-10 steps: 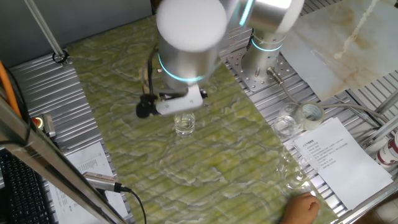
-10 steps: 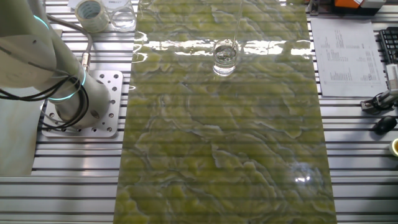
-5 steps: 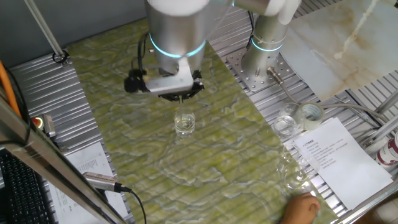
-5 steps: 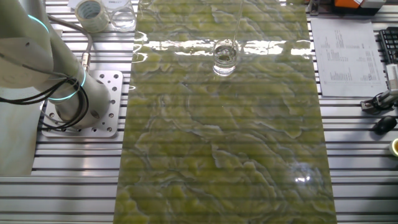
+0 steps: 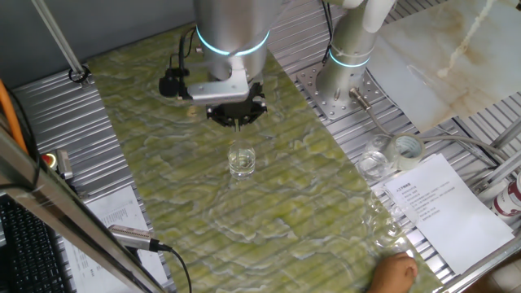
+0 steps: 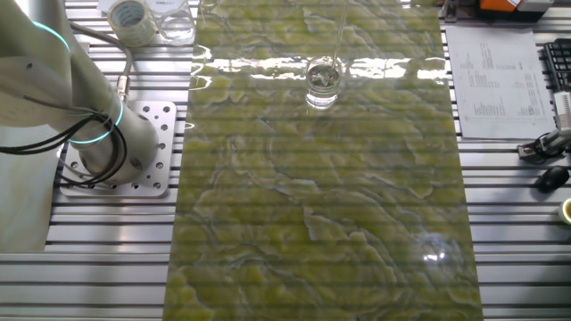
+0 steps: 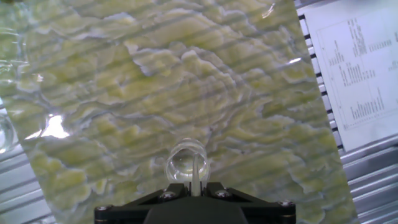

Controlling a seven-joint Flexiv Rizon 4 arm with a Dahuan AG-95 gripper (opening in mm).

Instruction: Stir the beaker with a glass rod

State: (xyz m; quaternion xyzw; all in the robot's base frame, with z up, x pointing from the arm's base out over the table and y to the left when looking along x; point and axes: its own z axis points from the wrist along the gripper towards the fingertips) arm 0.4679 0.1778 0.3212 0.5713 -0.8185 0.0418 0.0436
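The beaker [image 5: 242,160] is a small clear glass standing on the green marbled mat; it also shows in the other fixed view [image 6: 323,80] and the hand view [image 7: 185,165]. My gripper [image 5: 236,120] hangs straight above it, shut on the glass rod [image 7: 196,176]. The rod is a thin pale stick between the black jaws, pointing down into the beaker's mouth. In the other fixed view the glass rod [image 6: 340,31] is a faint slanted line reaching the beaker's rim, and the gripper is out of frame there.
A tape roll [image 5: 406,148] and clear glass vessels [image 5: 374,163] sit at the mat's right edge beside the arm's base [image 5: 340,77]. A printed sheet [image 5: 435,203] and a person's hand [image 5: 394,273] lie at the lower right. Ribbed metal table surrounds the mat.
The gripper has shifted slightly sideways at about the same height above the beaker and turned at the wrist, with the rod still in its grip. The beaker has stayed put.
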